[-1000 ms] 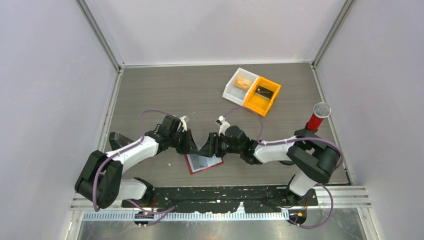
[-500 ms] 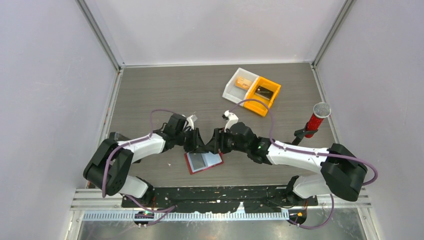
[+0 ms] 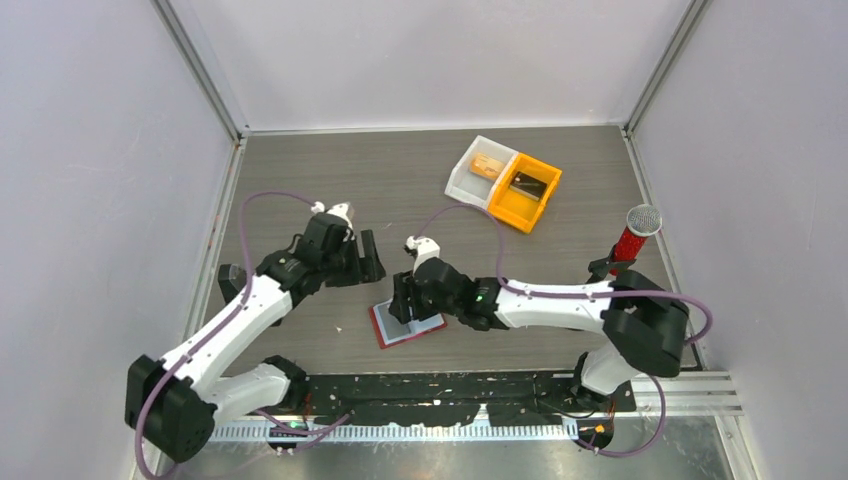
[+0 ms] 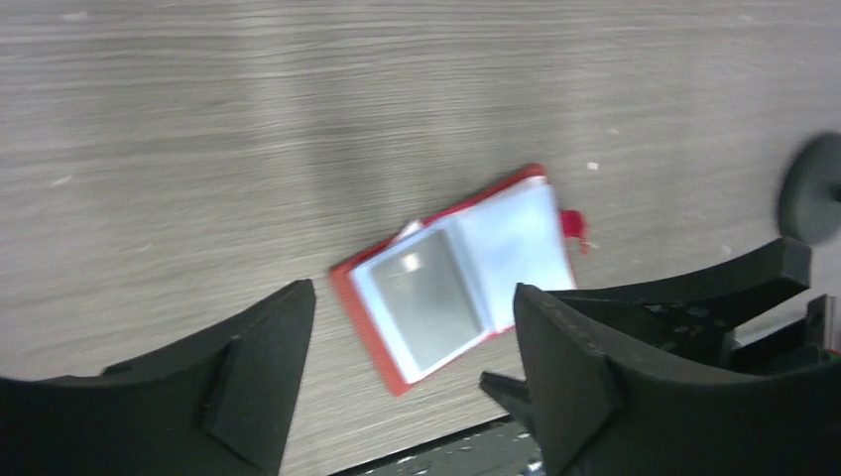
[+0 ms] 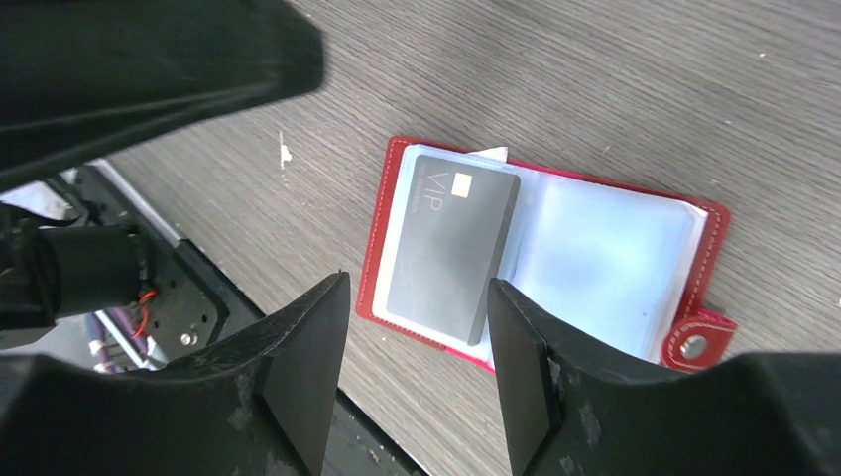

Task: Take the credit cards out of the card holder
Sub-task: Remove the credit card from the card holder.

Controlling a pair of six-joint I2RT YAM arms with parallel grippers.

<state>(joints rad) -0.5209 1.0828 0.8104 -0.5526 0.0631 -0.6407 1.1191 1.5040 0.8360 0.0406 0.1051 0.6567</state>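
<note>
The card holder (image 3: pixel 388 330) lies open on the table near the front edge, red with a pale lining. A grey credit card (image 5: pixel 451 243) marked VIP rests on its left page, also seen as the grey card (image 4: pixel 424 297) in the left wrist view. My right gripper (image 3: pixel 403 298) hangs open right above the holder (image 5: pixel 635 248), its fingers (image 5: pixel 307 377) apart and holding nothing. My left gripper (image 3: pixel 368 258) is open and empty, raised up and to the left of the holder (image 4: pixel 516 238).
A white bin (image 3: pixel 468 178) with a tan flat thing in it and an orange bin (image 3: pixel 520 207) with a dark thing stand side by side at the back right. A red stand with a grey mesh top (image 3: pixel 634 232) rises at the right edge. The black base rail (image 3: pixel 440 385) runs just in front of the holder.
My left gripper has opened and drawn back up and to the left, away from the holder. My right gripper still sits over the open holder.
</note>
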